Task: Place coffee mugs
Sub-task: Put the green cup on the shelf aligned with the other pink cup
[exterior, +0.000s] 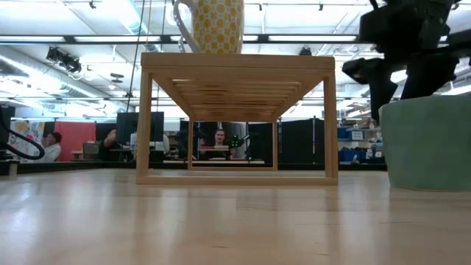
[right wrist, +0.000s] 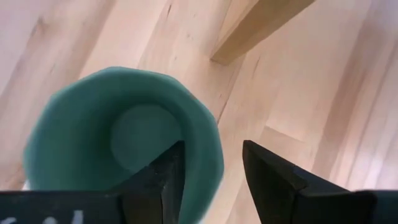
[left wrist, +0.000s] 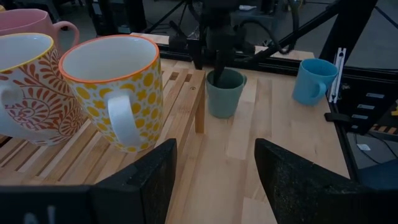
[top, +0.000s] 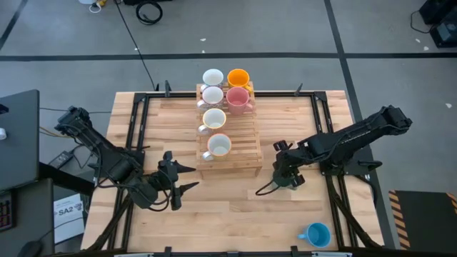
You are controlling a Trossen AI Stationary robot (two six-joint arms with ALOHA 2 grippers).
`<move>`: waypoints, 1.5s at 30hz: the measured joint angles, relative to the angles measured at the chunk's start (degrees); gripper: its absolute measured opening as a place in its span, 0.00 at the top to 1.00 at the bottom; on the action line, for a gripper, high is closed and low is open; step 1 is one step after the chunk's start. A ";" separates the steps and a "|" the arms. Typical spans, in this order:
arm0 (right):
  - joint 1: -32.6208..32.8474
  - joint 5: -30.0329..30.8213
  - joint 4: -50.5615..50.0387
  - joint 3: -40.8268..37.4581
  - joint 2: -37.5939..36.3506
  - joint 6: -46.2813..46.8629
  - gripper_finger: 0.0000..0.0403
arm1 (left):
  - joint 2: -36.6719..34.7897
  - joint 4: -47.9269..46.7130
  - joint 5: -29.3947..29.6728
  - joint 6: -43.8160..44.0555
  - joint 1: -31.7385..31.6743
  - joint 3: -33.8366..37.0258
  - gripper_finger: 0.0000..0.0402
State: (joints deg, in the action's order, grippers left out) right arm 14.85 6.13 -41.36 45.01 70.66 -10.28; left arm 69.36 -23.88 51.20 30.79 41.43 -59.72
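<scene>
the green mug (left wrist: 225, 92) stands on the table (top: 214, 196) just beside the wooden rack (top: 239, 164). the right gripper (right wrist: 211, 171) is spread over its rim, maybe just touching. it is hard, smooth and breakable, so pinch the rim wall firmly.

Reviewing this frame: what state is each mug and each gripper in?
green mug, upright on the table beside the rack
blue mug, upright on the table, standing alone
orange mug, upright on the rack
pink mug, upright on the rack
four white mugs, upright on the rack
right gripper, open, straddling the green mug's rim
left gripper, open, empty
</scene>
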 joint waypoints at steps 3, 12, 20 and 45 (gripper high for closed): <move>0.00 0.00 -1.65 0.00 -3.00 0.03 0.59 | 0.00 0.00 0.00 0.00 0.01 0.00 0.44; 0.00 -0.22 -5.84 0.00 -14.82 3.71 0.59 | 0.00 0.00 0.00 0.02 0.01 0.00 0.44; 0.62 -10.03 -8.82 0.00 -24.89 37.60 0.59 | 0.00 0.00 0.00 0.06 0.02 0.00 0.44; 31.04 7.43 -15.79 0.00 -9.72 84.11 0.59 | -0.01 0.00 0.00 0.06 0.00 0.00 0.44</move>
State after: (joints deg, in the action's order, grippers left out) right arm 45.90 13.56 -57.15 45.01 60.94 73.83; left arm 69.35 -23.88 51.20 30.85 41.43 -59.72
